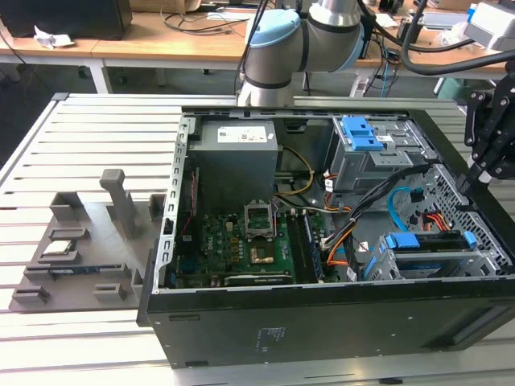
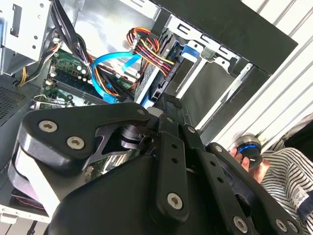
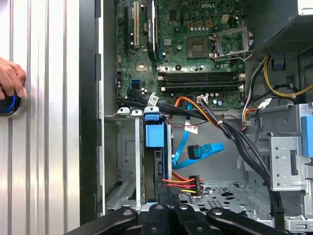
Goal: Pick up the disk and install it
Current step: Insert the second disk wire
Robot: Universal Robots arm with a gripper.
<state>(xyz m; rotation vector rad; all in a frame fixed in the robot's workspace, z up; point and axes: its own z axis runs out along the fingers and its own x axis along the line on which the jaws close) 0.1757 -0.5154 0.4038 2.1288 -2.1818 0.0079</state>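
Observation:
The disk (image 1: 426, 240) sits on edge in the drive cage at the front right corner of the open computer case, with its blue carrier rail on top. In the first wrist view the disk (image 3: 156, 161) shows as a narrow dark edge with a blue tab, inside the metal cage. My gripper (image 1: 467, 182) hangs over the case's right wall, just above that cage. In both wrist views the gripper (image 3: 169, 192) (image 2: 168, 104) has its black fingers pressed together and pointing at the disk's near end. I cannot tell whether they touch it.
A motherboard (image 1: 249, 241), power supply (image 1: 237, 149) and bundled cables (image 3: 234, 137) fill the case. A second cage with blue rails (image 1: 362, 133) stands at the back. A grey fixture (image 1: 88, 249) lies on the exterior view's left. A person's hand (image 3: 10, 78) rests on a blue-ringed button (image 3: 7, 105).

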